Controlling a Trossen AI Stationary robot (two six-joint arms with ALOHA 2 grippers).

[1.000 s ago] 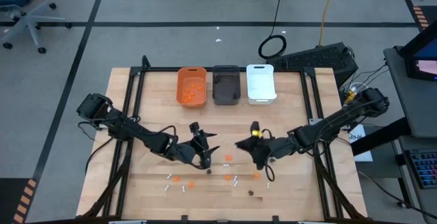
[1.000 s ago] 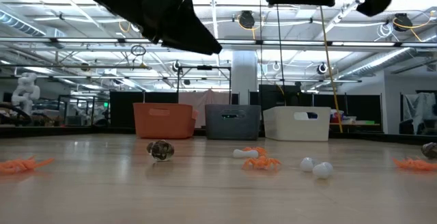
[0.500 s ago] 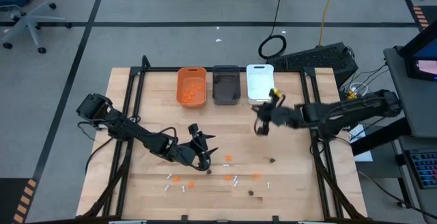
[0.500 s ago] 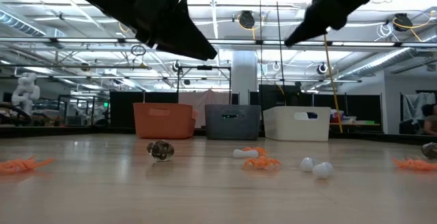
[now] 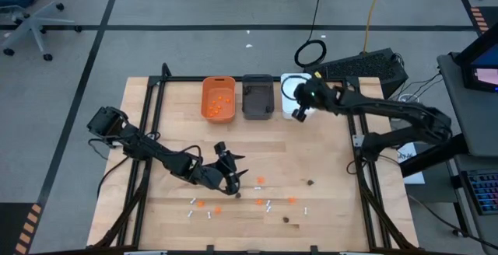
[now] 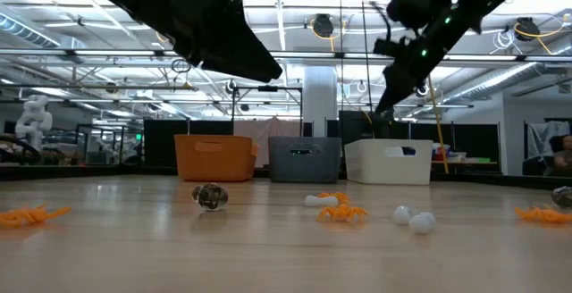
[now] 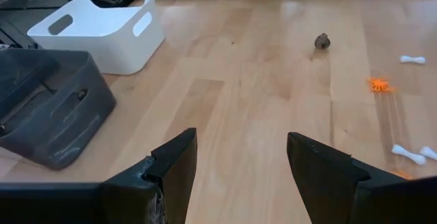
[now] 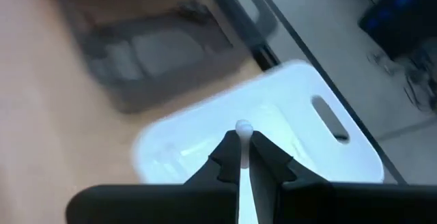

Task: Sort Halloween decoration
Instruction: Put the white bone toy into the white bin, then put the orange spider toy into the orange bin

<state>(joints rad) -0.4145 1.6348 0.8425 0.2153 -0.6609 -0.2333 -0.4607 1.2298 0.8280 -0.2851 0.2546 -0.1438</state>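
The right hand [image 8: 244, 147], clamped on a small white stick [image 8: 243, 130], hung over the white bin [image 5: 296, 96] at the far side of the bench [image 5: 334, 162]. The left hand [image 5: 233, 179], fingers apart and empty, hovered low over the near middle. Several orange pieces already lay in the orange bin [image 5: 219, 98]; the dark grey bin [image 5: 257, 97] held a few dark ones. Roughly a dozen orange, white and dark pieces [image 5: 260, 180] remained scattered near the front, so much sorting was left. A second earlier the right hand was raised over the middle of the bench; the left had not moved.
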